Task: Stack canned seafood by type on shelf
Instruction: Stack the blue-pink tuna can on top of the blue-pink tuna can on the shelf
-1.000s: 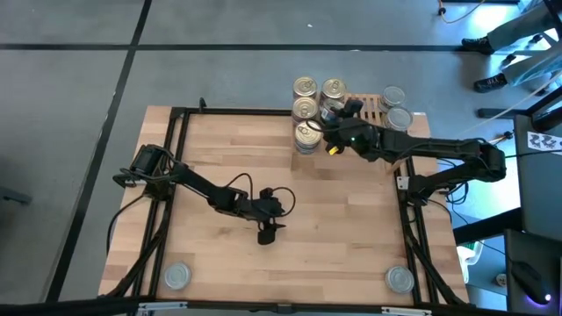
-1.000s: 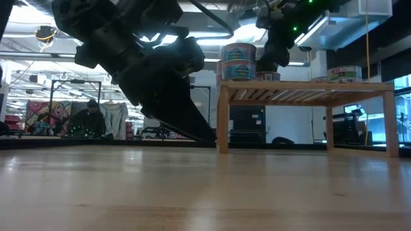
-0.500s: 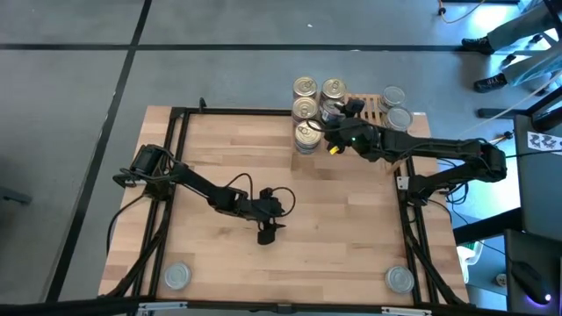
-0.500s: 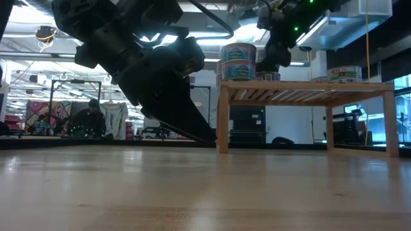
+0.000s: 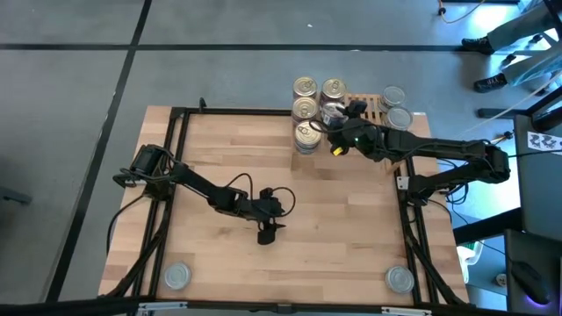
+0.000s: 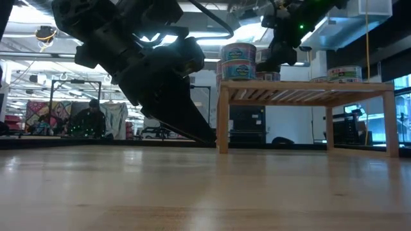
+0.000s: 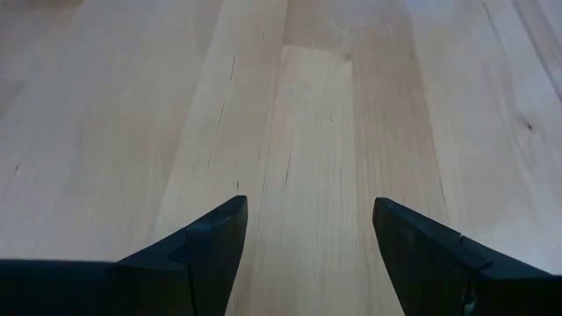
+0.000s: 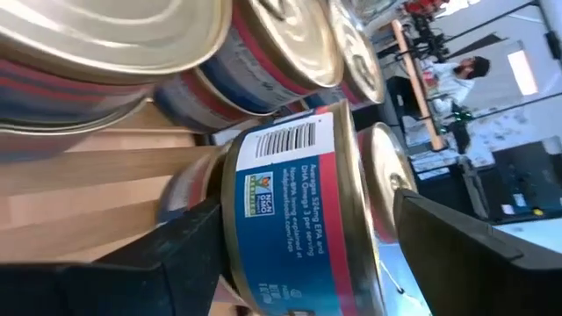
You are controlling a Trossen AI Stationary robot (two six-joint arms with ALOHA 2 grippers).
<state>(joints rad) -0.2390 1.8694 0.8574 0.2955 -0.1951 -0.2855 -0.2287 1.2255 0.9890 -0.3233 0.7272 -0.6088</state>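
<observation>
Since a second ago my right gripper point(image 5: 331, 112) has spread its fingers and drawn slightly back from the shelf point(image 5: 376, 106); nothing else has shifted. Its two dark fingers now stand apart on either side of a round, flat tin point(image 8: 294, 211) with a blue-and-red paper label, barcode and gold rim; the tin sits on top of another tin and I cannot tell whether the pads touch it. Shelf stands at the far right corner of the tabletop point(image 5: 228, 158), a small slatted rack on short square legs. Gold-topped tins point(image 5: 306, 88) are stacked at its left end, silver-grey-topped ones point(image 5: 397, 114) at its right end. Two more silver-grey tins wait at the near edge, one by the left corner point(image 5: 177, 276), one by the right point(image 5: 399, 279). My left gripper point(image 5: 267, 233) hangs low over the pale, smooth-grained planks mid-table, pointed black fingers point(image 7: 202, 246) wide apart, empty.
</observation>
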